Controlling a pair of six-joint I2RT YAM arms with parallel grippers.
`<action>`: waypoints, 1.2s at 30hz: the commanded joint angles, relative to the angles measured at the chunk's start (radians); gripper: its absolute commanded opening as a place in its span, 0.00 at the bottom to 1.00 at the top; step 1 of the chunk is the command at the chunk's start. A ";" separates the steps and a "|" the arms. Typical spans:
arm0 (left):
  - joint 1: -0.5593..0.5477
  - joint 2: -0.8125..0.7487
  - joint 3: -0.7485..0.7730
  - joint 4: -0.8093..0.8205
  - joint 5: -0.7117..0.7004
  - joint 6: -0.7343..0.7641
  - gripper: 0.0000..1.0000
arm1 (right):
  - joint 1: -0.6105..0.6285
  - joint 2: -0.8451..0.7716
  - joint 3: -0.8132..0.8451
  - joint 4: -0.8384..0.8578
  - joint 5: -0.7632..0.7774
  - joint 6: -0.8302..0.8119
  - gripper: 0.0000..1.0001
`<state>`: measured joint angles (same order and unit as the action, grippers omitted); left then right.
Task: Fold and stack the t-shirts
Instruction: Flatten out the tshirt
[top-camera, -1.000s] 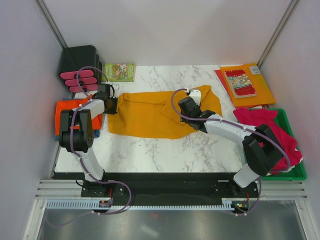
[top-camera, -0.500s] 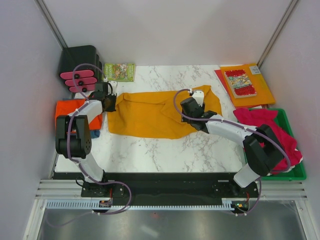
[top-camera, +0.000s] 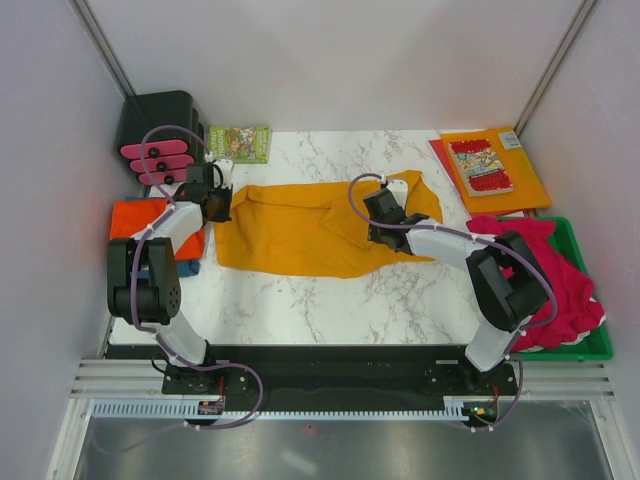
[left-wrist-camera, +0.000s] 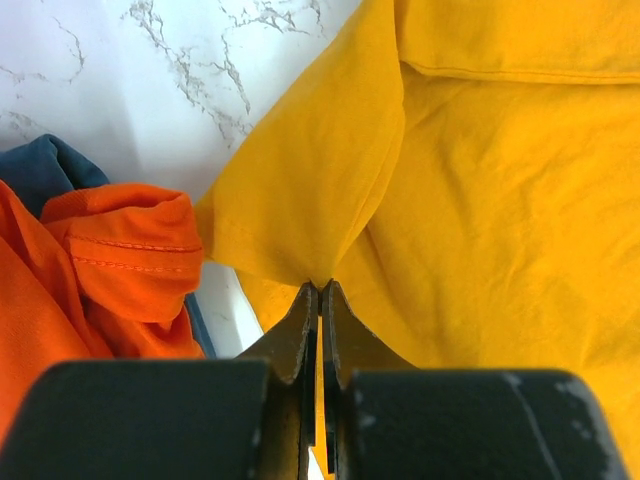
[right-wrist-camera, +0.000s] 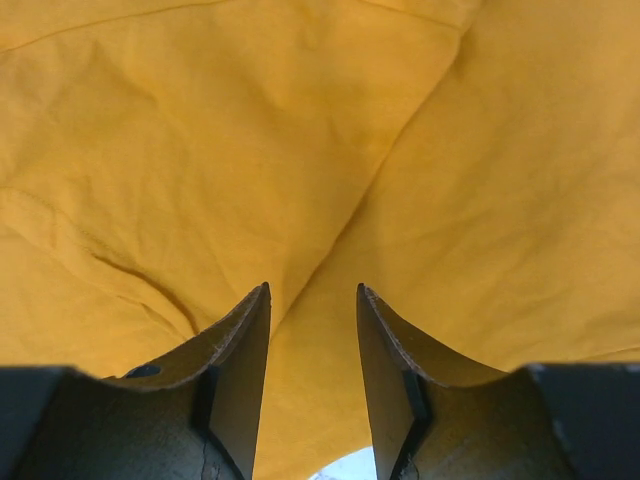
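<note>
The mustard t-shirt (top-camera: 300, 230) lies spread across the middle of the marble table. My left gripper (top-camera: 218, 203) is shut on a pinched fold of its left edge (left-wrist-camera: 320, 283). Left of that lies a red-orange t-shirt (top-camera: 135, 215) (left-wrist-camera: 110, 260), with a blue one (left-wrist-camera: 40, 170) showing under it. My right gripper (top-camera: 388, 200) stands open low over the mustard shirt's far right part, and a crease in the cloth runs into the gap between its fingertips (right-wrist-camera: 312, 290). Crimson-pink t-shirts (top-camera: 560, 280) are heaped at the right.
The crimson-pink heap fills a green bin (top-camera: 575, 350) at the table's right edge. An orange folder with a comic book (top-camera: 500, 170) lies at the back right. A green book (top-camera: 238, 143) and a black holder with pink pieces (top-camera: 160, 130) stand at the back left.
My left gripper has closed on the mustard shirt's left edge and shifted slightly toward the back. My right gripper has moved a little lower over the shirt.
</note>
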<state>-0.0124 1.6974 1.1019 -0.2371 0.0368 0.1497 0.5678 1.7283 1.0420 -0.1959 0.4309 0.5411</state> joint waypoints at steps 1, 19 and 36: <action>0.003 -0.004 -0.011 0.015 0.021 -0.006 0.02 | 0.024 -0.007 0.046 0.044 -0.052 0.036 0.47; 0.003 0.010 -0.016 0.016 0.025 -0.010 0.02 | 0.099 0.007 -0.028 0.076 -0.080 0.103 0.50; 0.005 0.024 -0.022 0.018 0.026 -0.010 0.02 | 0.103 0.079 -0.010 0.052 -0.072 0.099 0.46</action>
<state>-0.0124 1.7088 1.0847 -0.2371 0.0486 0.1493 0.6659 1.7927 1.0176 -0.1455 0.3576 0.6250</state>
